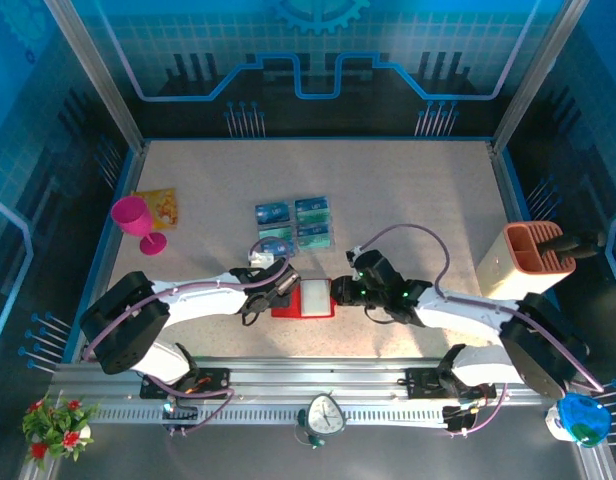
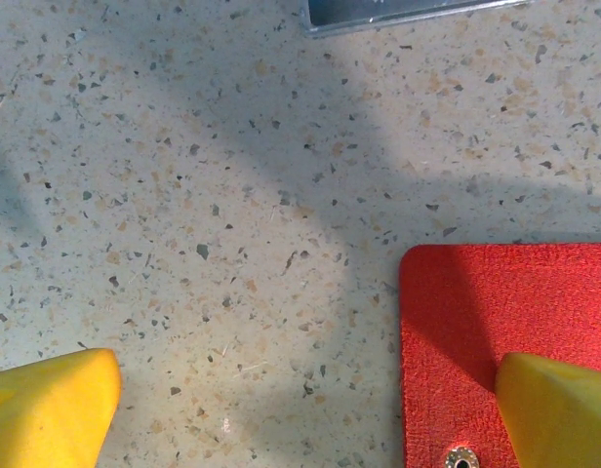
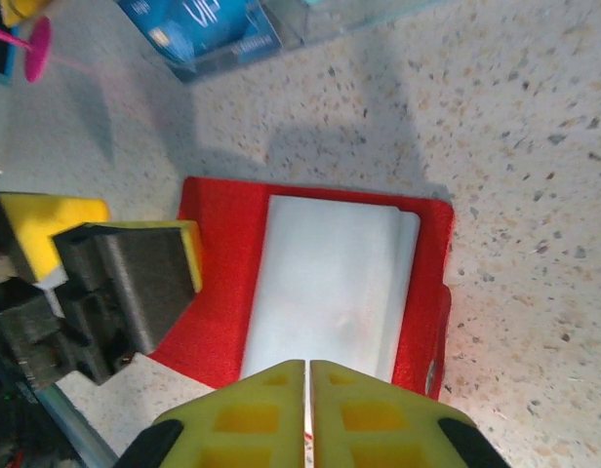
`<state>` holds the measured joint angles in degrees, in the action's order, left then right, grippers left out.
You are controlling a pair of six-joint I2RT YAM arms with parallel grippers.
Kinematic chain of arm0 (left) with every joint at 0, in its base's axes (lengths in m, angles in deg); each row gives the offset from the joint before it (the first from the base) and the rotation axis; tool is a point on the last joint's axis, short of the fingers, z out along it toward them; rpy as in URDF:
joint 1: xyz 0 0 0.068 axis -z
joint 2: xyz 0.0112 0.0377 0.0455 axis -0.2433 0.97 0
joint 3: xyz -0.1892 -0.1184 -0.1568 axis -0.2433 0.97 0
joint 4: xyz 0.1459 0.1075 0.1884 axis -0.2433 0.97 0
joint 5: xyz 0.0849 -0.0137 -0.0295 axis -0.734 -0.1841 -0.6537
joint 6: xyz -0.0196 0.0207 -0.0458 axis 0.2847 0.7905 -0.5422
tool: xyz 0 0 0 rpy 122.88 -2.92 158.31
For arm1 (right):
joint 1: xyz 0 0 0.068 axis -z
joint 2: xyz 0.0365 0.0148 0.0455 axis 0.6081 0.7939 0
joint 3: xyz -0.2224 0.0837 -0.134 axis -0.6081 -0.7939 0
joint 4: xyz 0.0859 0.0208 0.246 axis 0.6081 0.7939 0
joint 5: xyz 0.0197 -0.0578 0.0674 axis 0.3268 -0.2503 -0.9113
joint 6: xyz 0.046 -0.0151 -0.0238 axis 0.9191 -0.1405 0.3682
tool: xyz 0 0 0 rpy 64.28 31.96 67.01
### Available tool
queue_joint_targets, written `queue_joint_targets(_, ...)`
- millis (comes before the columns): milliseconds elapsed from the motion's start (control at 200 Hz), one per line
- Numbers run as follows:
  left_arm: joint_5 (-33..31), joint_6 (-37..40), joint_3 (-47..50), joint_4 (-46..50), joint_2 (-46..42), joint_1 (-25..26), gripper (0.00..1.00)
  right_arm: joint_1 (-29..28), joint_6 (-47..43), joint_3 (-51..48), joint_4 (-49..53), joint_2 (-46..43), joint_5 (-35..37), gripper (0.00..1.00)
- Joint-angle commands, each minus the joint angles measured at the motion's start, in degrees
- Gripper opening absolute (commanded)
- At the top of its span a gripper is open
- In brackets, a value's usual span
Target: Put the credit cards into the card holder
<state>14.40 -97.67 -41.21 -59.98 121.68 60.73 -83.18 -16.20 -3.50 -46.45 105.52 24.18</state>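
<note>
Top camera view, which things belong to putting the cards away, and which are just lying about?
Part of the job:
credit cards
red card holder

Just lying about:
pink goblet
yellow packet
orange-brown organizer
flowers
small clock

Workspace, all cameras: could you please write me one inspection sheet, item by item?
Surface: speckled table, nothing spilled.
Job's things: four credit cards flat in a two-by-two group beyond the card holder, which lies open, white insert up.
Clutter: pink goblet, yellow-orange packet, orange-brown organizer.
Grippers: left gripper open, one finger over the holder's corner; right gripper shut at the insert's edge.
Cables: purple cables along both arms.
Surroundings: blue walls, metal frame.
</note>
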Motion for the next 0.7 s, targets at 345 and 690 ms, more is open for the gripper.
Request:
queue_joint_targets(345,-1.06,1.15,-0.46,2.38,-1.22,-0.33,0.99,4.41,-2.01,-4.44,-5.54,6.38,-0.75,0.02)
queue_joint_targets(690,-0.24,0.0,-0.79,2.83,-2.27,-0.37,0.99,4.52,-1.48,-5.24,-7.61,8.09,-2.4,0.0)
